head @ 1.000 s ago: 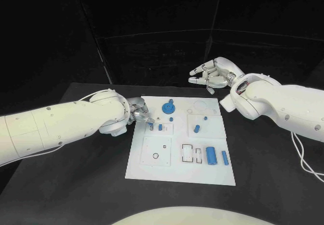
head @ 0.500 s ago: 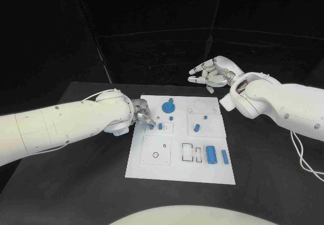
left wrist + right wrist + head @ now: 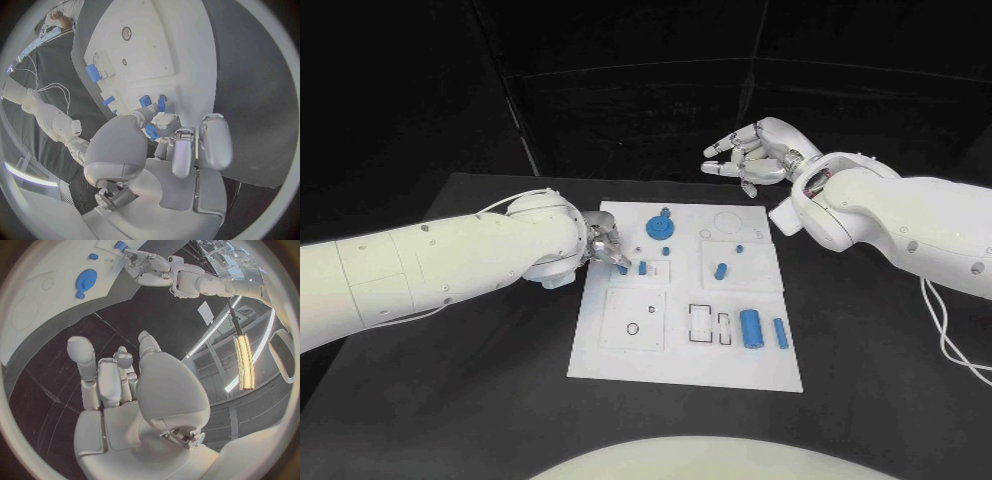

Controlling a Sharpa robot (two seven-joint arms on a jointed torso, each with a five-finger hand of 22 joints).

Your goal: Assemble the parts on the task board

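Head view: task board (image 3: 610, 365), white plate, mid-table. Left hand (image 3: 602, 246) at the board's left edge, fingertips pinching a small blue part (image 3: 151, 132) just beside one blue peg (image 3: 642, 268) standing in its plate. Right hand (image 3: 759, 152) raised beyond the board's far right corner, fingers loosely curled, holding nothing. Part likely light, rigid, smooth plastic, apt to slip; best pinched across its sides. Blue gear (image 3: 661, 230) near the far edge.

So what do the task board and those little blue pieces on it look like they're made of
The task board looks like matte white plastic: flat, evenly white, no glare, with crisp recessed cutouts. It could be painted. The blue cylinder and blue gear look like moulded or printed plastic: uniform saturated colour with a soft, dull sheen. None of this is certain from looks alone.
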